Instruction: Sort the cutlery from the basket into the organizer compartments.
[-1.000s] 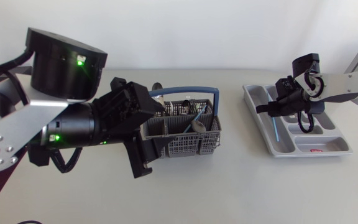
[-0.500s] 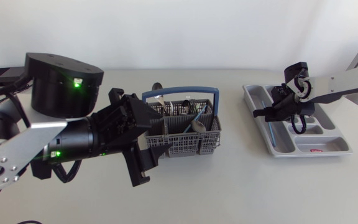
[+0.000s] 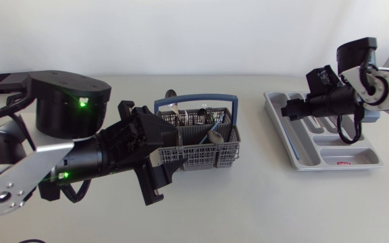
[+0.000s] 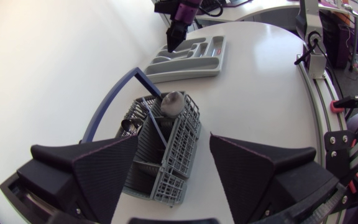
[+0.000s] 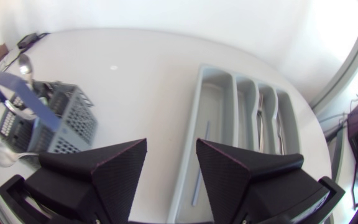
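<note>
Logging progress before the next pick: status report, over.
Left gripper open, beside basket. Right gripper open, above organizer. Cutlery left in basket; blue piece in organizer. Nothing blocking.

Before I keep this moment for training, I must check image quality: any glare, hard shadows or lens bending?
Head view: even light, soft shadows by the basket and organizer, no glare. Left wrist view: the fisheye strongly curves the edge of the table. Right wrist view: the organizer's straight walls bow, and bright light washes out the far corner.
</note>
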Controlling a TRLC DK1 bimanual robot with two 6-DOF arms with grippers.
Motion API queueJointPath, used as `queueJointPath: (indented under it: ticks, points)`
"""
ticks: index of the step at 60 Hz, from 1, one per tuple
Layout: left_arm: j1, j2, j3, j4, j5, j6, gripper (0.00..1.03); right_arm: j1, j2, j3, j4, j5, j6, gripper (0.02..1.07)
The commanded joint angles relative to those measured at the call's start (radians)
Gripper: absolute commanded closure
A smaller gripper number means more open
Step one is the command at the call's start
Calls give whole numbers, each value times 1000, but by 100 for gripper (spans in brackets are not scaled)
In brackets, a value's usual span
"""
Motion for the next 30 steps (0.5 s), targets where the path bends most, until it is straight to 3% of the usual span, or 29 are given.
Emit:
queueJointPath:
  ticks: [1,13,30]
  points:
    - [5,15,-37,24,-5,-5,24,52,-110,-72,-28,-30,-37,44]
    - [-3,56,-43,58,-5,-41,24,276,-283,-126,-108,-56,-58,44]
    - [-5,78,-47,70,-5,-65,24,486,-294,-130,-118,-46,-58,45]
